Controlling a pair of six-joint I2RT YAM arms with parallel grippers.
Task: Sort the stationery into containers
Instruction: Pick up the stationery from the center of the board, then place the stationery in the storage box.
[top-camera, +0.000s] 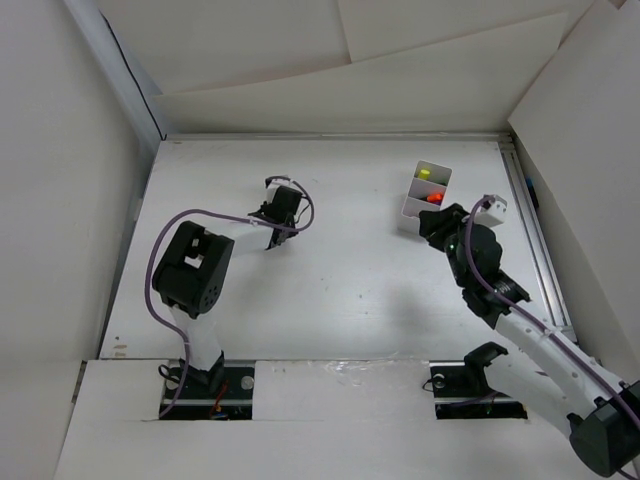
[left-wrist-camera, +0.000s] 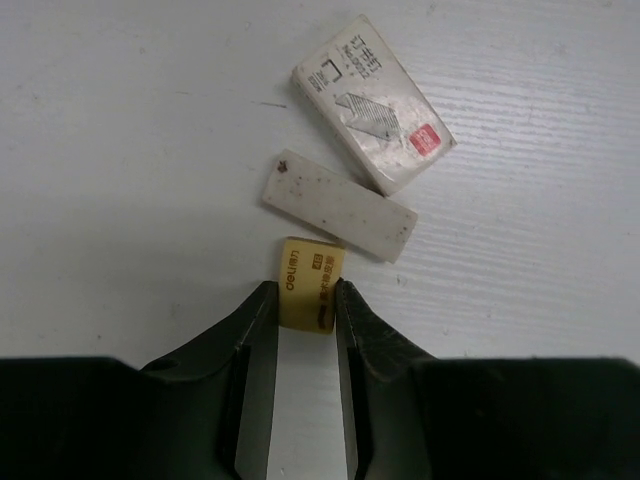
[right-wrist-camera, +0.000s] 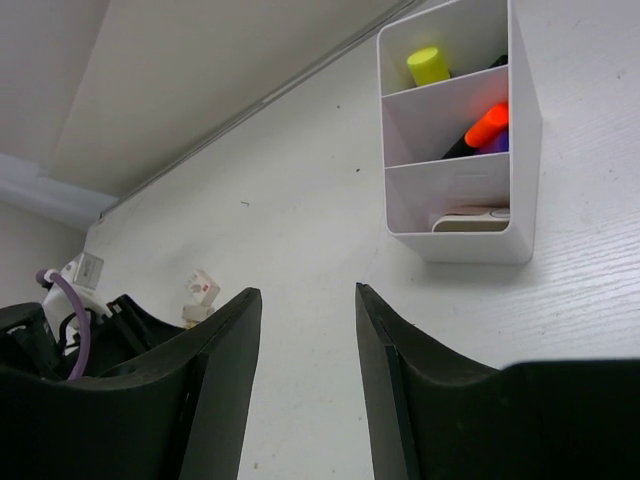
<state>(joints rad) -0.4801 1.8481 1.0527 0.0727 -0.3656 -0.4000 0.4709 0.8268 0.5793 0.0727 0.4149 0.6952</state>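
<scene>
The left gripper (left-wrist-camera: 308, 305) clamps a small yellow rubber eraser (left-wrist-camera: 309, 280), presumably for lifting. The right gripper (right-wrist-camera: 307, 298) hangs parted and empty near the white three-compartment plastic tub (right-wrist-camera: 526, 130), at one o'clock on the white table (top-camera: 340, 300).

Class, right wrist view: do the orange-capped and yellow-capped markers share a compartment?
No, the orange-capped marker sits in the middle compartment of the container, the yellow-capped marker in the one beyond.
</scene>
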